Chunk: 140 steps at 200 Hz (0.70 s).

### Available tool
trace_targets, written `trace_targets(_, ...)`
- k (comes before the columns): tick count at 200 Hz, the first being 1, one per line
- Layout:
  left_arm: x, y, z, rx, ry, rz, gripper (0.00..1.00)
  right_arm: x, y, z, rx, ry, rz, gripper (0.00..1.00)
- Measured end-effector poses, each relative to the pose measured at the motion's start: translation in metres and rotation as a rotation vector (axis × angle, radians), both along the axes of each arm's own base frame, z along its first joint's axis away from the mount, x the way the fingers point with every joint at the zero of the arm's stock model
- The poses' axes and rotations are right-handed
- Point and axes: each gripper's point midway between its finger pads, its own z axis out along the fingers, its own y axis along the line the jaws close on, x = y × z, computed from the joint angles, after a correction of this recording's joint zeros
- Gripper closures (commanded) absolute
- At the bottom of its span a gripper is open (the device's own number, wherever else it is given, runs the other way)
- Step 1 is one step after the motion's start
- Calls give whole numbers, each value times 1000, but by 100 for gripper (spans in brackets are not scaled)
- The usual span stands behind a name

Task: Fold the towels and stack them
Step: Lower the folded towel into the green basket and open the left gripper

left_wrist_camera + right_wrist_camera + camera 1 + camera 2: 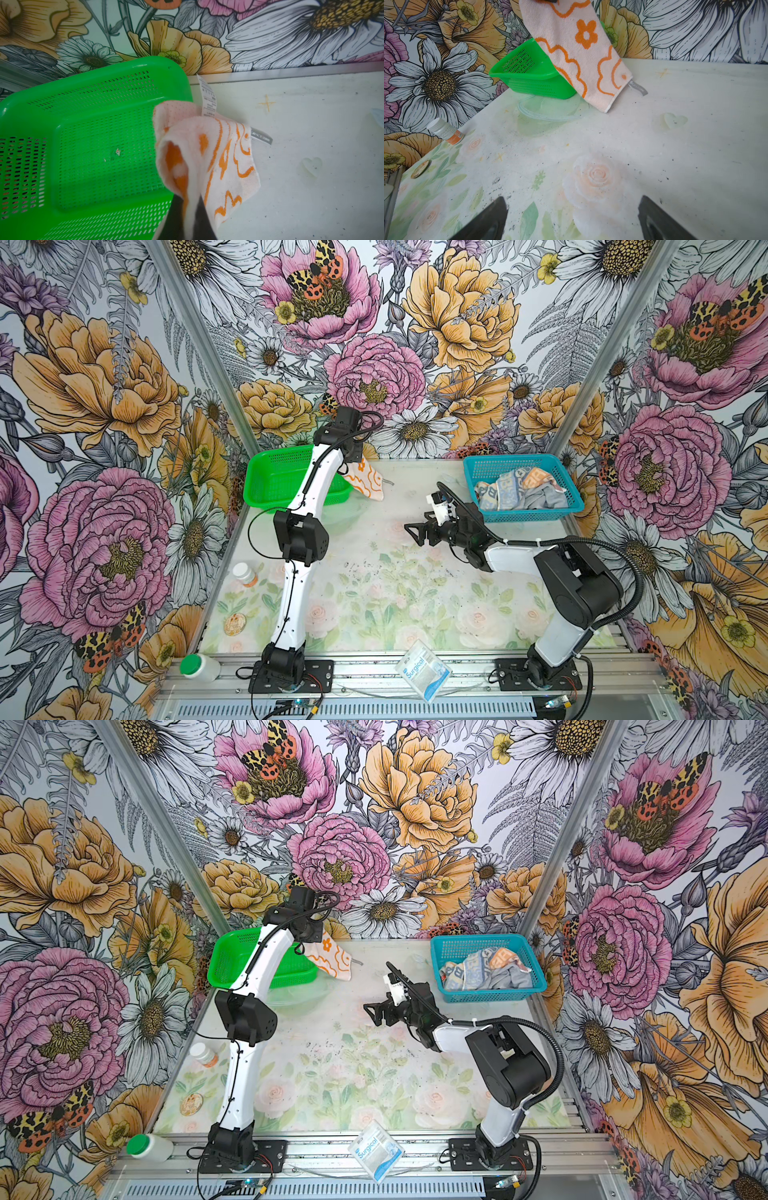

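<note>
Clock is set on the top views: 12 at the back wall, 6 at the arm bases, hub at mid-bench.

**Left gripper** point(190, 209): clamped hard on the upper edge of the flower towel point(366, 483), raised at about 11 o'clock.
- The cloth hangs slack beneath it and seems doubled over in the left wrist view. A care label and a grey tab show.
- The lowest corner is at or just above the bench point(374, 580); I cannot tell whether it touches.
- The towel hangs just beside the 3 o'clock rim of the green basket point(270, 479), which has nothing stacked in it yet.
- A clear dish point(548, 118) sits just off the basket's 6 o'clock side.

**Right gripper** point(415, 534): jaws spread wide and holding nothing. It is low over the hub, nose toward 10 o'clock, with the towel dead ahead in its wrist view.

**Blue basket** point(523, 514), 2 o'clock: the RABBIT towel point(505, 489) and the grey towel point(550, 501) lie crumpled together inside, unfolded.

**Judgement:** early days, first towel of three. The step looks like putting the flower towel into the green basket.

To do it well:
- Carry the left gripper over the green basket, away from the hub, then lower it in so the cloth lies down without bunching.
- Keep it off the clear dish and the basket rim.
- Keep the right gripper waiting, empty, while the left places the towel.
</note>
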Motion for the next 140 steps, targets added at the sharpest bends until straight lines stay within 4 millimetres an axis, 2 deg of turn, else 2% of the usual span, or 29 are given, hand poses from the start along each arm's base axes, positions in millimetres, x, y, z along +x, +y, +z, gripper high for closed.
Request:
trace_targets(33, 5, 28, 6, -13, -17, 53, 100, 3, 4, 1, 5, -1, 9, 1)
trace_targets(76, 7, 66, -4, -14, 10, 123, 100, 4, 5, -1, 2, 6, 13, 0)
trace_targets(140, 5, 110, -20, -14, 50, 194, 100, 7, 7, -3, -1, 17, 17, 0)
